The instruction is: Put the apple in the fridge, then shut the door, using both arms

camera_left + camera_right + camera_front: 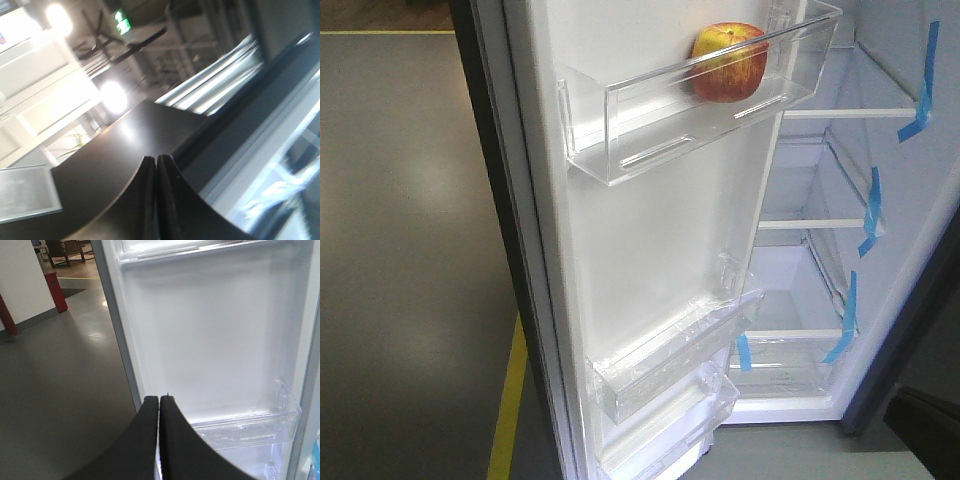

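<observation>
In the front view the door stands open, its white inner face toward the camera. The upper bin, clear plastic, holds the apple, which sits at the bin's right end against the front wall. The apple is round, red streaked with yellow, and its stem dimple faces up. Two lower bins of the same clear plastic hang near the door's foot. To the right, the fridge shows a white interior with white-edged shelves and strips of blue tape. The grey floor carries a yellow line.

The left wrist view is blurred. The left gripper has its two black fingers pressed together with nothing between them, in front of a dark glossy panel.

In the right wrist view the right gripper is likewise closed tight and holds nothing. It faces the door's white inner side, just above and left of a clear bin.
</observation>
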